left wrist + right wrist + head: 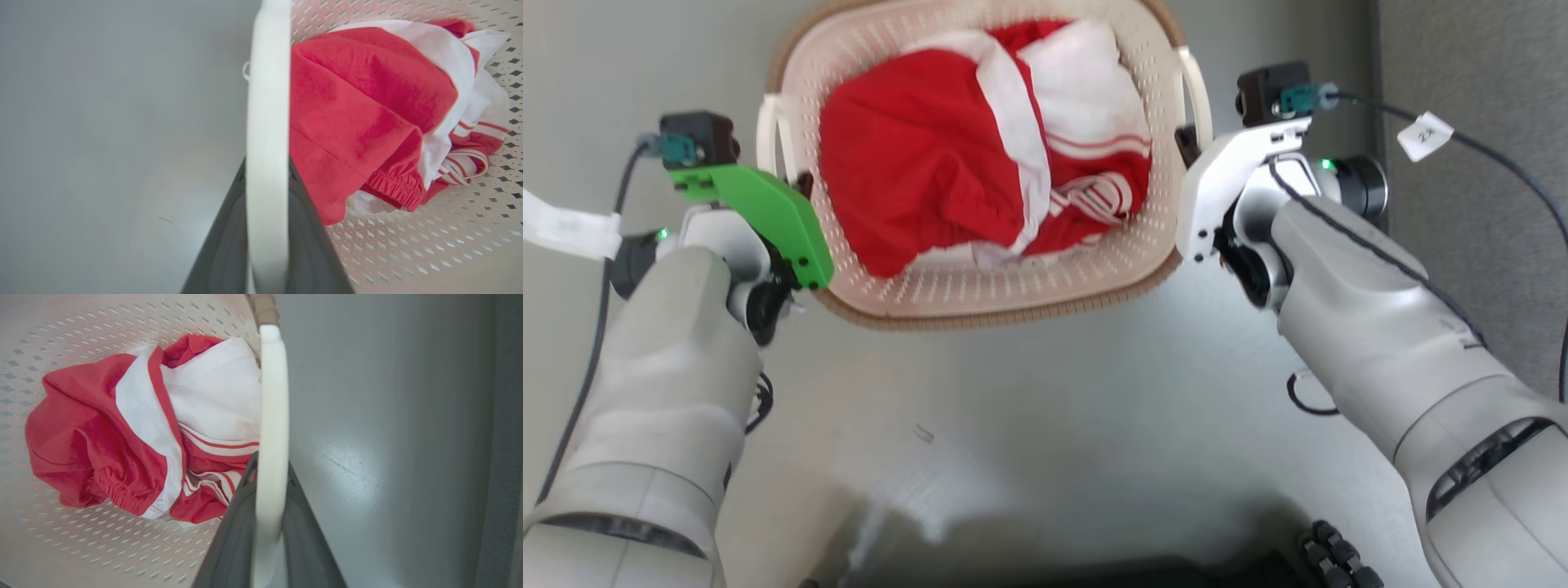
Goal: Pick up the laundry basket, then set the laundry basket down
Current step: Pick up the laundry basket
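Observation:
The laundry basket is cream-white and perforated, with a brown woven-look rim, and lies between my two arms in the upper middle of the head view. Red-and-white clothing is bunched inside it. My left gripper, under a green cover, is shut on the basket's left white handle. My right gripper is shut on the right white handle. In each wrist view the handle runs straight up between two dark fingers. Whether the basket's base touches the floor is hidden.
Grey floor spreads under and around the basket. A darker grey surface runs down the right side. A black cable with a white tag trails from the right wrist. My dark base sits at the bottom edge.

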### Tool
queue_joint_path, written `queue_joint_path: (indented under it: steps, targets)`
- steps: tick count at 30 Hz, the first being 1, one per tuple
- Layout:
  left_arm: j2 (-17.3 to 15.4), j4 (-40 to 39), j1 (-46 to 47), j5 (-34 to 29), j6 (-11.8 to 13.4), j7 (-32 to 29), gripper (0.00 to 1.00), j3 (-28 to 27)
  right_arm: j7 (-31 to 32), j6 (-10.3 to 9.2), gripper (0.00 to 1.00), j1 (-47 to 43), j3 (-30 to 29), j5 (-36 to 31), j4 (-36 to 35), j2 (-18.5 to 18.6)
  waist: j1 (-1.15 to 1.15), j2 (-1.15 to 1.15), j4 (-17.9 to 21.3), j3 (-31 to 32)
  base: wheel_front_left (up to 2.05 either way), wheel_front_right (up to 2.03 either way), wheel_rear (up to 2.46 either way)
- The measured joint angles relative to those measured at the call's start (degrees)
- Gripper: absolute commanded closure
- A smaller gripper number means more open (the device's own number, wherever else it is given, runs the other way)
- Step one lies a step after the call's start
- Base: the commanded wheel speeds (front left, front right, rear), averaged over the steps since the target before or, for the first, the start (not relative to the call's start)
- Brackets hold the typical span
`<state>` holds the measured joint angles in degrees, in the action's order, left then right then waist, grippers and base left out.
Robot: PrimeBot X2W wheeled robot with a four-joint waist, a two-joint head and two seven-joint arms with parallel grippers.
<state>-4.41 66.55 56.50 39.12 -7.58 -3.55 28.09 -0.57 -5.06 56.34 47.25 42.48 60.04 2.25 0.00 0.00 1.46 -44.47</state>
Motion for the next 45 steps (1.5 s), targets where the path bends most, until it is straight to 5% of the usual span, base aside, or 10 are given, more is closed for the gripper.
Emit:
queue_joint_path:
  steps: [45]
  targets:
    - [3.45,5.97,-18.51,6.45,-0.05,-11.61,1.0,1.51,10.87,5.71,1.0,-17.82,4.67,7.58,7.03,-1.42,0.0,0.0,-0.71,29.47,0.0,0.0,0.0]
